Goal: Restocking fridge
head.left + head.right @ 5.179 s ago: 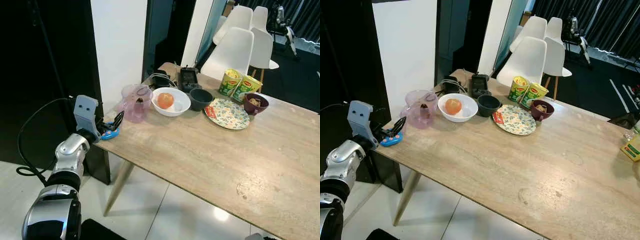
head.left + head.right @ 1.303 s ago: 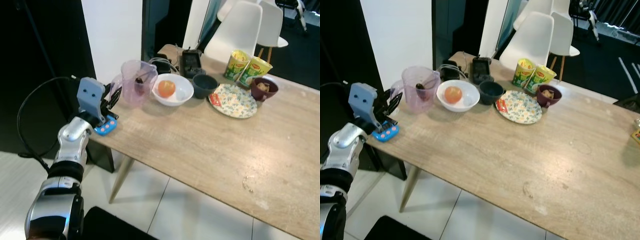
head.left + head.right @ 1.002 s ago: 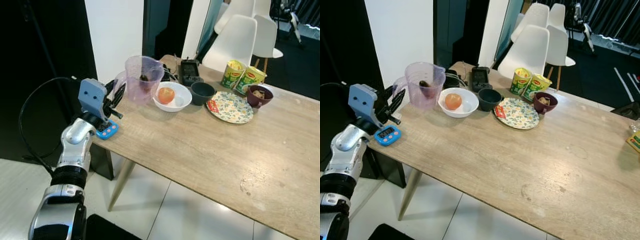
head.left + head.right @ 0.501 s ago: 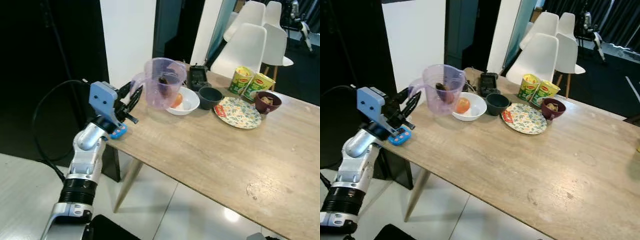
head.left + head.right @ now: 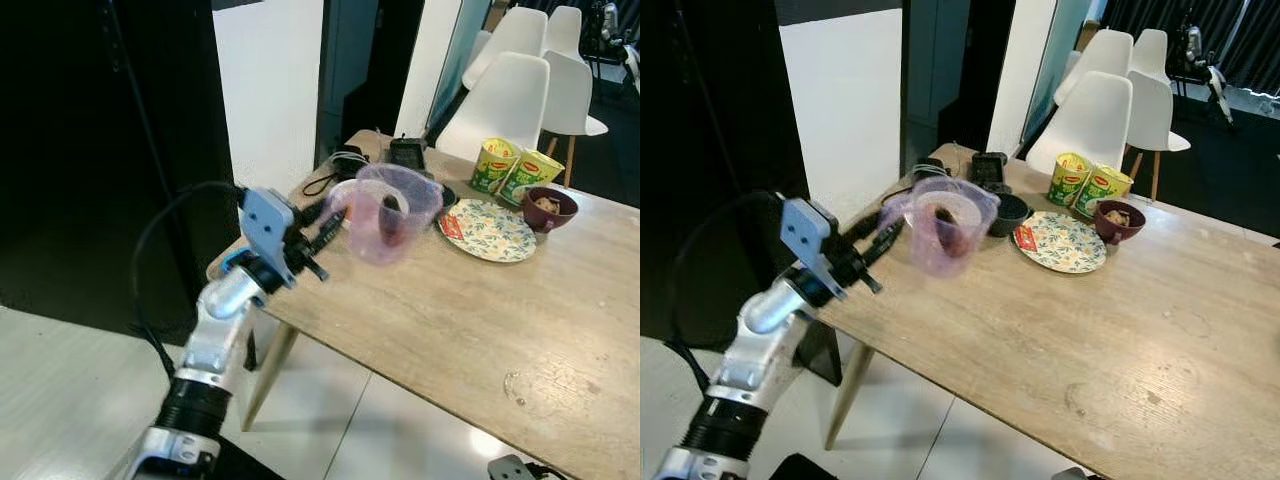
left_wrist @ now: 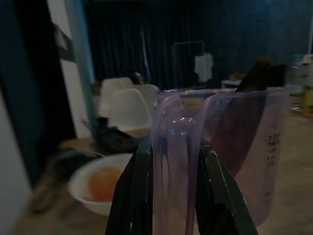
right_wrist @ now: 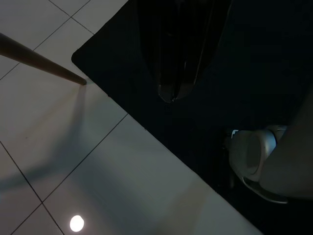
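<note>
The left claw (image 5: 318, 232) was clenched on the handle of the purple jug (image 5: 386, 214), which hung upright just beyond its fingertips, lifted above the table (image 5: 470, 300) edge.

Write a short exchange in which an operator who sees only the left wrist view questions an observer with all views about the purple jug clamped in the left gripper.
Operator: Is the jug off the table?
Observer: Yes. In the head views the left gripper holds the purple jug by its handle in the air, above the table near its edge.
Operator: What stands beyond the jug, where it blocks my sight?
Observer: A patterned plate, a maroon bowl and a pair of green and yellow cups.
</note>
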Controlling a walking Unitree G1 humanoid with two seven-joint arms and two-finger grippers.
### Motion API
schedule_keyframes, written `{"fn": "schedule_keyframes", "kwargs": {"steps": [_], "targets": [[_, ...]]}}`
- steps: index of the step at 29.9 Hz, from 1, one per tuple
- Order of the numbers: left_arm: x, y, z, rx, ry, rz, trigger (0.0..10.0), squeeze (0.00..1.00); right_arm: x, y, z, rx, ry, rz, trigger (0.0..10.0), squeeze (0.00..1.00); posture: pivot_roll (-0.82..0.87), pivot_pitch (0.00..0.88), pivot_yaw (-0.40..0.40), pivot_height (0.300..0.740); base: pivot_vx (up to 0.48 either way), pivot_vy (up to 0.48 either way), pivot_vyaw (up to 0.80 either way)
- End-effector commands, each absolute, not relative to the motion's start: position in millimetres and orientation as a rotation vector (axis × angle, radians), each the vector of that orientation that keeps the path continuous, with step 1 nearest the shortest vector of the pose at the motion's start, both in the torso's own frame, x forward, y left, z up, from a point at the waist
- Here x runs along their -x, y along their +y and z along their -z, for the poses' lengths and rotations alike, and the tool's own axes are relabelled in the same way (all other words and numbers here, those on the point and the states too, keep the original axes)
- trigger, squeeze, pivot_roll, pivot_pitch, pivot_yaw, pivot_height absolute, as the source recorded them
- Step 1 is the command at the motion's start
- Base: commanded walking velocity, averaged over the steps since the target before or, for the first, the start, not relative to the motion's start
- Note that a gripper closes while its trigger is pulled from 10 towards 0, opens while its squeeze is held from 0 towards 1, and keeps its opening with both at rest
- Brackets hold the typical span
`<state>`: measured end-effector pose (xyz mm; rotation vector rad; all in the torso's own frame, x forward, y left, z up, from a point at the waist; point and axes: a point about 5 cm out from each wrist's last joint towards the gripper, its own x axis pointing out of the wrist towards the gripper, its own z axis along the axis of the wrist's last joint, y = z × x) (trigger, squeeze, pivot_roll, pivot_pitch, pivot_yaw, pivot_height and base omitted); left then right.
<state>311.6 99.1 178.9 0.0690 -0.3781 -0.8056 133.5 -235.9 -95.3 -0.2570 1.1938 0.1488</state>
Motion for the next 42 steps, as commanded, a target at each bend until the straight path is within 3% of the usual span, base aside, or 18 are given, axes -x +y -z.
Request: {"fn": "schedule_keyframes", "kwargs": {"steps": [1,21,31,35,36,39,41,42], "targets": [[-307.7,86.6,-179.9,-0.067,-0.39,0.836,10.0,0.0,-132.7,-237.8,95.2,0.246,1.204,-0.128,10.0,0.0,0.02,0.0,-0.074,0.74,0.0,0.0,0.0],[-287.9,79.3,-109.8,-0.143,-0.235,0.562,10.0,0.0,-132.7,-240.6,94.5,0.261,1.205,-0.134,10.0,0.0,0.02,0.0,-0.082,0.74,0.0,0.0,0.0],[-273.3,68.7,-86.1,-0.184,-0.193,0.558,10.0,0.0,-133.0,-241.3,94.1,0.262,1.208,-0.14,10.0,0.0,0.02,0.0,-0.084,0.74,0.0,0.0,0.0],[-272.2,66.2,-83.4,-0.125,-0.17,0.568,10.0,0.0,-132.5,-241.7,94.2,0.264,1.21,-0.141,10.0,0.0,0.02,0.0,-0.085,0.74,0.0,0.0,0.0],[-272.0,65.3,-83.8,-0.117,-0.172,0.575,10.0,1.0,-132.4,-241.9,94.2,0.265,1.21,-0.14,10.0,0.0,0.02,0.0,-0.086,0.74,0.0,0.0,0.0],[-272.2,63.6,-86.1,-0.093,-0.177,0.59,10.0,1.0,-132.3,-242.2,94.2,0.266,1.209,-0.139,10.0,0.0,0.02,0.0,-0.086,0.74,0.0,0.0,0.0],[-273.1,63.5,-90.0,-0.066,-0.188,0.594,10.0,0.95,-132.3,-242.3,94.1,0.268,1.208,-0.138,10.0,0.0,0.02,0.0,-0.086,0.74,0.0,0.0,0.0],[-273.7,63.6,-92.4,-0.053,-0.196,0.597,10.0,0.14,-132.3,-242.5,94.0,0.268,1.207,-0.137,10.0,0.0,0.02,0.0,-0.084,0.74,0.0,0.0,0.0]]}}
